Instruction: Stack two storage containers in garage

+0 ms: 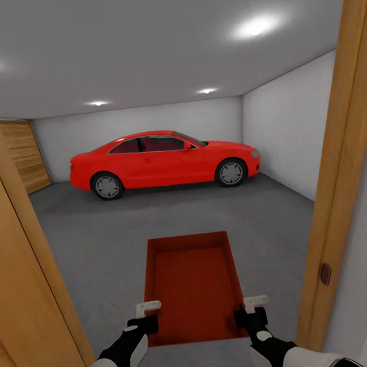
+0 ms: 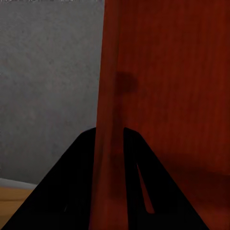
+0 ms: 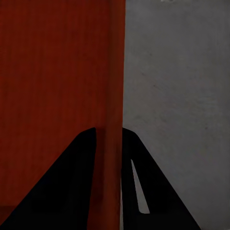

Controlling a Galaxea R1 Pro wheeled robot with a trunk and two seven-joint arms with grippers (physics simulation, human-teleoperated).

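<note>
At the bottom of the head view, two arms in black and white reach forward. The left gripper (image 1: 146, 317) sits at lower left and the right gripper (image 1: 250, 310) at lower right. Between them they hold one red-orange bin (image 1: 192, 285) in the lower middle of the frame, up above the grey floor (image 1: 99, 244).

The wrist views show the hold up close, which the head view does not. In the left wrist view, the left gripper (image 2: 109, 143) has one dark finger (image 2: 74, 182) on each side of the bin's thin side wall (image 2: 108, 96), clamped on it. The bin's inside fills the right half of that frame and the grey floor (image 2: 48, 86) is at the left. A strip of tan wood shows at the lower left corner. In the right wrist view, the right gripper (image 3: 109, 141) is clamped on the other side wall (image 3: 115, 72) the same way, with grey floor (image 3: 177, 96) at the right.

The bin is a long open box with low straight walls and no lid. Nothing is in it.

A tan door frame (image 1: 346, 159) stands on both edges of the head view. Past it is the garage, with white walls. A red car (image 1: 164, 162) is parked side-on in the middle of the frame at the far wall. A wood-plank door (image 1: 27, 158) is at the far left. Round lights glow in the ceiling.
</note>
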